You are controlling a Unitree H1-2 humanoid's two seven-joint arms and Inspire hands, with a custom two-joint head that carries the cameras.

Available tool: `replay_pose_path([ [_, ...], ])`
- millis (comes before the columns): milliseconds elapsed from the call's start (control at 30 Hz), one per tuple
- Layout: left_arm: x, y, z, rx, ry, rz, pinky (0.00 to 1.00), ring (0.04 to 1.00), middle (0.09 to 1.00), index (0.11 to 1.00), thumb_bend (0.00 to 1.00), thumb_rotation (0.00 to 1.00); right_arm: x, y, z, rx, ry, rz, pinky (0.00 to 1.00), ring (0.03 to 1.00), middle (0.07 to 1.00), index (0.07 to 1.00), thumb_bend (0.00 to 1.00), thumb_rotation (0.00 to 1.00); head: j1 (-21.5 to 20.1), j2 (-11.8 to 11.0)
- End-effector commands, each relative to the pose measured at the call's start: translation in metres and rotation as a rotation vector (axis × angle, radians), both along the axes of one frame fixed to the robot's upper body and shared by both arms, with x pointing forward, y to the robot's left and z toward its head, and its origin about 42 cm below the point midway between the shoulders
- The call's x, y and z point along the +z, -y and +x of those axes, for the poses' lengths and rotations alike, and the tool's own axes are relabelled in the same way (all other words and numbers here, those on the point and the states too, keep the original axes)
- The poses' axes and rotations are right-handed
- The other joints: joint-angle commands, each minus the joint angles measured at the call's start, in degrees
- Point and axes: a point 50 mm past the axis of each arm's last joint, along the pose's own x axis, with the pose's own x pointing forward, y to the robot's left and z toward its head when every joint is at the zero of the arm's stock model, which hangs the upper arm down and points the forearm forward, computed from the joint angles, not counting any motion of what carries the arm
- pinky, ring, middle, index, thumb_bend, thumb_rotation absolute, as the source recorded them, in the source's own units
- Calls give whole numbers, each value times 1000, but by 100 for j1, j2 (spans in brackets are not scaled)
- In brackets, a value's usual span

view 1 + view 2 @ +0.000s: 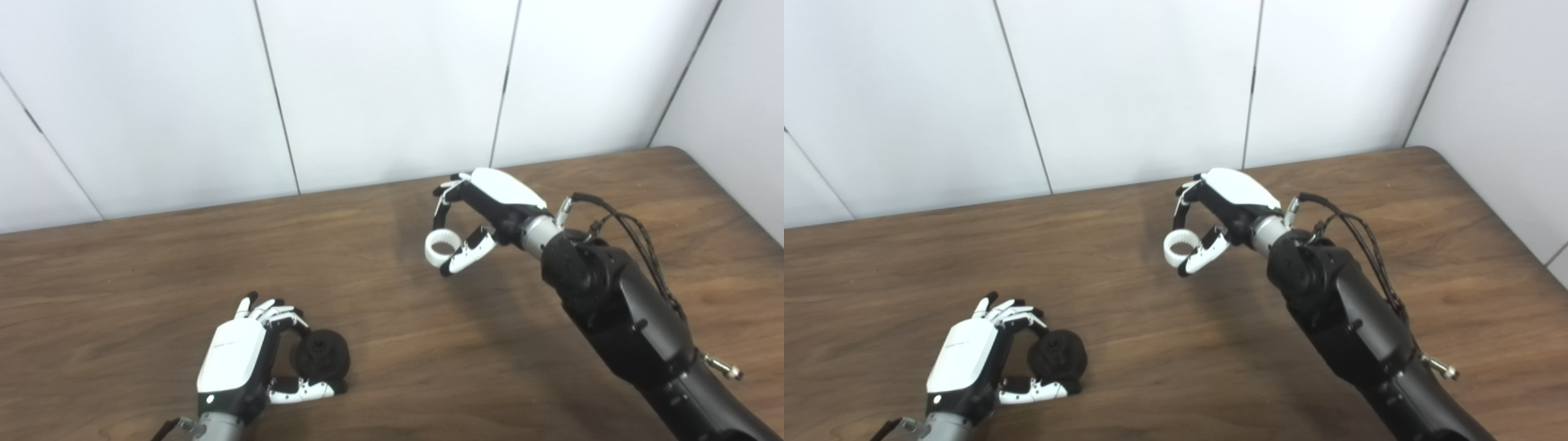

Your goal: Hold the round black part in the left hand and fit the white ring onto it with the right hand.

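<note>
Item: two-hand ring fitting, both parts gripped, not yet joined.

Left hand (239, 361), at 7 o'clock on the wooden bench (122, 275), has fingers and thumb closed round the round black part (320, 354), which sits low, at or just above the bench top; contact with the bench cannot be told. Right hand (484, 208), near centre and raised, pinches the white ring (441, 247) between thumb and fingertips, opening roughly toward the camera. The ring lies well apart from the black part, toward 1 o'clock of it. Handling note: the step likely calls for the ring to travel toward 7 o'clock, with its opening squared to the black part's free face before pressing; a tilted ring may jam or slip out of the pinch. Markings: no brand, label or legible writing visible on hands, parts or bench.
</note>
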Motion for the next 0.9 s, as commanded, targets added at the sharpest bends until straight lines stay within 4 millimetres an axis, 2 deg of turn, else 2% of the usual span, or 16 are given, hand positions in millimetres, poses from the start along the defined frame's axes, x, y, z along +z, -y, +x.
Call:
replay_pose_path([
  [0,1,6,-2,-11,-5,24,1000,873,759,485,523,52,25,-9,-5,43,86,7,1000,984,864,486,523,132,71,22],
  [200,0,16,-6,-14,-6,21,1000,873,761,485,523,52,38,-22,-18,121,97,36,1000,979,871,485,523,132,361,100],
  [433,1,25,-8,-2,-23,30,1000,889,773,486,523,53,43,-38,-32,221,97,54,984,970,857,484,523,131,602,171],
  [600,3,30,-9,4,-20,30,1000,892,774,486,523,54,39,-53,-42,277,73,53,996,979,854,484,523,133,726,236],
  [867,5,34,-9,3,-18,27,1000,893,774,485,523,54,32,-65,-47,331,63,32,1000,975,861,484,523,133,789,295],
])
